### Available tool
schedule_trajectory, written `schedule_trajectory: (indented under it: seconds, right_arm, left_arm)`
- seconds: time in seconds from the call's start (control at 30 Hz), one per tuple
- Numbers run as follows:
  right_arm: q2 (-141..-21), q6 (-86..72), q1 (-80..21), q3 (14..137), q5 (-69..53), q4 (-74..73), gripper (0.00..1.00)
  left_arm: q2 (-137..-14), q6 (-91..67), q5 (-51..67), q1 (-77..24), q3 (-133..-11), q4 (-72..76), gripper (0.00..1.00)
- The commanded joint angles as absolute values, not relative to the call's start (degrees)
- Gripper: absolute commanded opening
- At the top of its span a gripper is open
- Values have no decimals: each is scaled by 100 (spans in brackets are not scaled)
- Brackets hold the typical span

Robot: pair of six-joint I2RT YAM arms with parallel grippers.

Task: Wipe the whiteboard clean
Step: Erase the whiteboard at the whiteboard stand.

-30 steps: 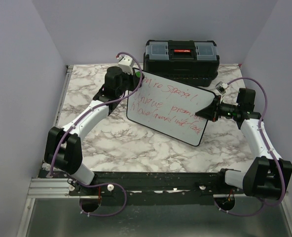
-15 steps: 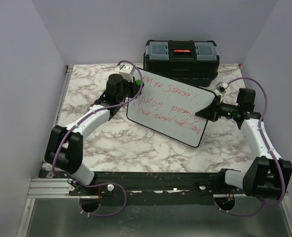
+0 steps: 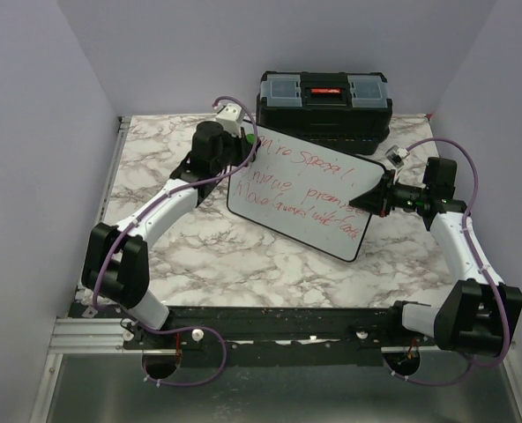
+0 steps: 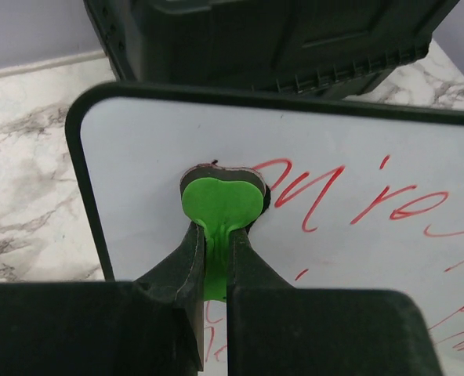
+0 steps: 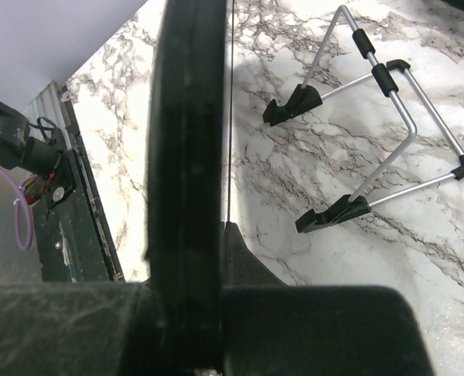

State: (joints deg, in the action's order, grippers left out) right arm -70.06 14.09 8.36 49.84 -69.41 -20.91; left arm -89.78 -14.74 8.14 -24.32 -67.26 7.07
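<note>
A: Shift noted: left pincer, clamped on green wiper, moved back toward the far-left corner of the whiteboard.
B: The right pincer grips its right edge. It sits mid-surface, tilted, long axis far-left to near-right. Toolbox at far edge; wire stand beside.

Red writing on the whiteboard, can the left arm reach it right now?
Probably yes: its end effector holds a green pad against the whiteboard beside the red writing, nothing between.

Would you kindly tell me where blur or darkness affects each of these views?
Top external: evenly lit, sharp, whiteboard writing visible. Left wrist: green pad crisp, fingers at bottom blurred. Right wrist: whiteboard edge looms dark and blurred; wire stand sharp.
</note>
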Motion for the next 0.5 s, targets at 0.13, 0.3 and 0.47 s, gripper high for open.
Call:
schedule_trajectory:
  seconds: [0.13, 0.3, 0.47]
  right_arm:
    - [-6871, 1834, 749, 4981, -7282, -1942, 1]
    - [-6878, 1831, 752, 4983, -7280, -1942, 1]
    - [-6888, 1829, 748, 4975, -7288, -1942, 1]
  left_arm:
    - [-9167, -1573, 712, -2496, -7367, 660, 0]
    - [-9202, -1529, 697, -2505, -7146, 676, 0]
    - [-9185, -1536, 651, -2505, -6631, 790, 0]
